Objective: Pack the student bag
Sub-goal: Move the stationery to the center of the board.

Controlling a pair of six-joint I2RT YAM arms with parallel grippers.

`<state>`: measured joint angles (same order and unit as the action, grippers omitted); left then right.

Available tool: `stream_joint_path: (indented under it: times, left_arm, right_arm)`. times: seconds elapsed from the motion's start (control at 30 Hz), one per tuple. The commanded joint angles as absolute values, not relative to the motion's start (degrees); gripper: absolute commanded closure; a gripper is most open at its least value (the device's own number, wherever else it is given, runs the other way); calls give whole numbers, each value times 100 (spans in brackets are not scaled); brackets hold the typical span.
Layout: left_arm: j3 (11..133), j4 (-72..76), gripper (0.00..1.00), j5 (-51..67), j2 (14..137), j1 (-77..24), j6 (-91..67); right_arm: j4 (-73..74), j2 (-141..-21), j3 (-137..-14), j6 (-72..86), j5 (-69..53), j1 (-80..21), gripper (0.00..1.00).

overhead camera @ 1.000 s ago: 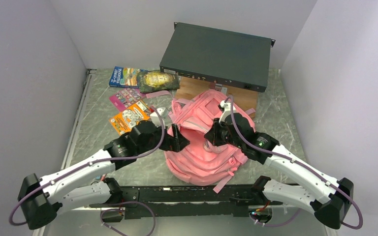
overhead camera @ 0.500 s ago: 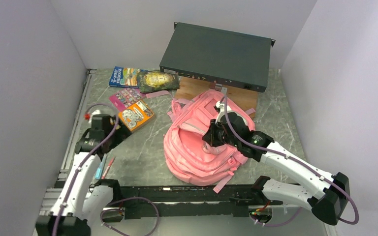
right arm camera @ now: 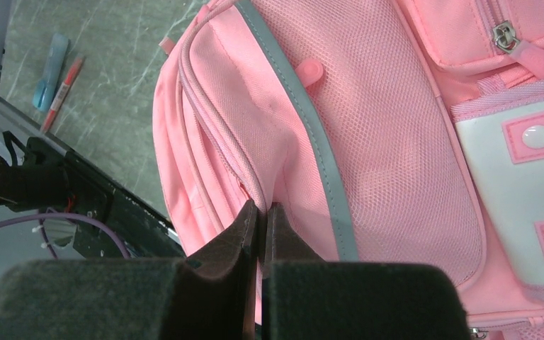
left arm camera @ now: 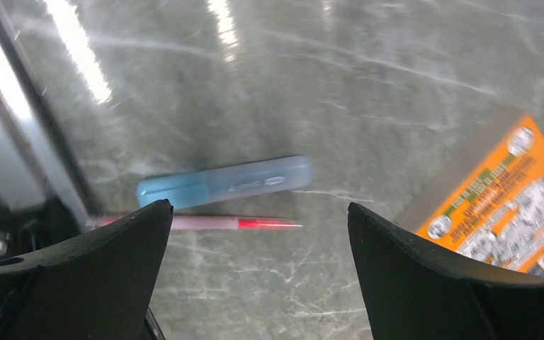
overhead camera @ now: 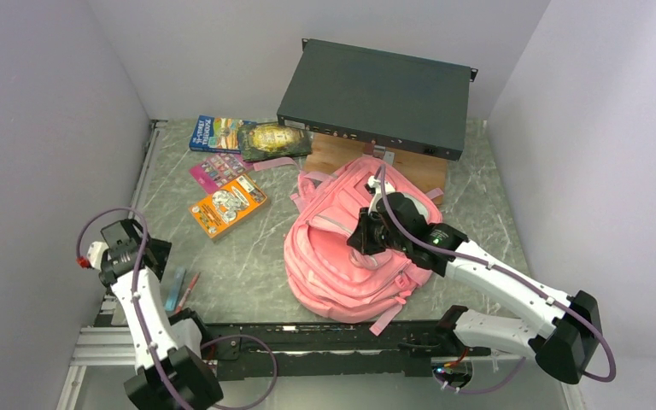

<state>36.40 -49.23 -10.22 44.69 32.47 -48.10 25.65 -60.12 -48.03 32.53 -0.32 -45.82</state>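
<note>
The right fingers [right arm camera: 253, 227] are shut tight on a fold of pink cloth by the zip of the student bag [right arm camera: 397, 142]. The left fingers [overhead camera: 124, 254] are open wide and hold nothing. They hang over a blue pen [left arm camera: 223, 182] and a red pencil [left arm camera: 241, 224], which lie side by side on the table [left arm camera: 368, 85]. The bag lies in the middle of the table, well apart from them. I think this step is picking something to pack. Next, the left fingers should go down and close on the pen or pencil. Both are thin and may roll.
</note>
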Motion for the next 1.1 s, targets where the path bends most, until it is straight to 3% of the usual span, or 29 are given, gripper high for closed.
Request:
stream_joint_path:
  times: [0.0, 0.17, 0.57, 0.8, 0.97, 1.07]
  left_arm:
    - [3824, -5740, 0, -1105, 4984, 3657, -5603]
    - [3717, -5818, 1, -486, 5686, 4140, -5762]
    - [3164, -4797, 0, -75, 5661, 5010, -5366]
    - [3005, -4352, 1, 339, 6048, 5036, -5085]
    - [2864, -3972, 13, 720, 6188, 4882, -5014]
    - [2957, -3837, 16, 723, 6363, 4267, -5070]
  right_arm:
    - [2296, -6039, -5218, 3185, 46, -4518, 100]
    - [2379, -6061, -5300, 3056, 63, -4518, 100]
    - [2302, -5967, -5186, 3155, 27, -4518, 100]
    - [2259, -5933, -5168, 3168, 30, -4518, 100]
    - [2218, -5967, -5153, 3181, 27, -4522, 100]
    - [2165, -5950, -5125, 3203, 33, -4518, 100]
